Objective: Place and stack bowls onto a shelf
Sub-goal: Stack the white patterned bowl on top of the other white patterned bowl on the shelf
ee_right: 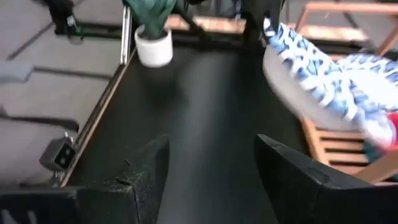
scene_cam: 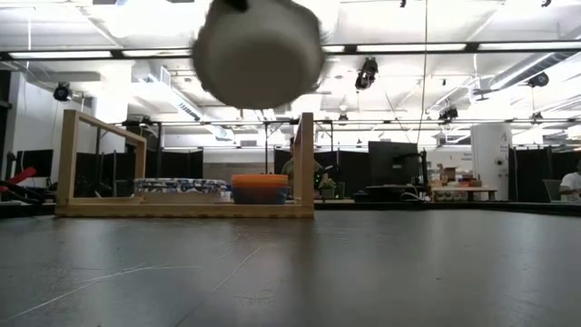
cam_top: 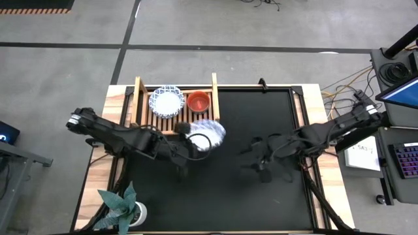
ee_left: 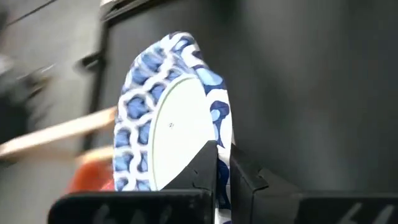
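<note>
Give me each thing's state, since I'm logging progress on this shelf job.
Carried blue-patterned bowl: lifted off the mat, tilted, gripped at its rim.
Shelved blue-patterned bowl: upright on the shelf.
Red bowl: upright on the shelf, beside it.
Left gripper: shut on the carried bowl.
Right gripper: open, empty.

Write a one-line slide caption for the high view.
Left gripper carries a blue-rimmed bowl toward the shelf; right gripper waits open.

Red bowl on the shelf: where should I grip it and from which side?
Grip the red bowl by its rim wall from straight above. It sits upright and open; pinch the rim side away from the patterned bowl and shelf rails.
</note>
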Action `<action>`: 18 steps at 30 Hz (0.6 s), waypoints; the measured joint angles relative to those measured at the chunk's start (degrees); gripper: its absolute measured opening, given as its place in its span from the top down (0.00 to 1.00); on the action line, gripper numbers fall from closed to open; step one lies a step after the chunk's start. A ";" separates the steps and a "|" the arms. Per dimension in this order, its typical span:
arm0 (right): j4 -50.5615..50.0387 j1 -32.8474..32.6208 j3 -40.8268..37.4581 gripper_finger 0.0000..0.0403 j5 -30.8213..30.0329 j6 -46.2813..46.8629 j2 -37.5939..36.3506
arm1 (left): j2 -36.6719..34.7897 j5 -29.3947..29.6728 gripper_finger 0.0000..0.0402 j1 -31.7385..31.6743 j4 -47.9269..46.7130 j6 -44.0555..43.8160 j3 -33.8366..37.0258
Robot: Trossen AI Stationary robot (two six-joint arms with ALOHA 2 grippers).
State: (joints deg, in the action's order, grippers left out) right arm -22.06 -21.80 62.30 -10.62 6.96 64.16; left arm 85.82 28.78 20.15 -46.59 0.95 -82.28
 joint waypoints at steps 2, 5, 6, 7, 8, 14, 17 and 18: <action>-0.39 0.00 -0.06 0.43 -1.02 0.02 -2.36 | 0.00 5.40 1.00 0.03 -8.90 -1.92 -4.28; -0.16 -0.04 -0.50 0.43 -2.78 -0.66 -4.80 | -0.17 16.17 1.00 -1.14 -20.57 -6.52 -8.36; -0.27 -0.07 -0.82 0.42 -3.06 -1.19 -5.13 | -0.23 19.09 1.00 -2.13 -23.35 -8.18 -8.87; -0.11 -0.04 -1.09 0.42 -3.17 -1.96 -5.24 | -0.36 20.89 1.00 -3.38 -25.35 -9.83 -8.99; 0.07 -0.04 -1.32 0.42 -3.44 -2.52 -5.27 | -0.39 21.47 1.00 -5.01 -27.16 -11.47 -8.90; 0.61 -0.04 -3.59 0.42 -5.96 -3.98 -3.63 | -0.46 21.26 1.00 -18.51 -26.17 -15.69 -3.01; 1.43 -0.02 -5.07 0.42 -6.00 -3.71 -2.88 | -0.46 20.39 1.00 -25.73 -22.08 -17.94 1.45; 1.35 -0.02 -5.36 0.42 -6.01 -3.12 -2.66 | -0.46 19.06 1.00 -27.97 -20.29 -18.63 2.91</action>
State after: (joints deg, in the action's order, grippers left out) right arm -20.71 -21.82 56.95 -16.64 3.84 61.49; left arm 85.36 47.85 -7.82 -66.88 -17.68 -79.36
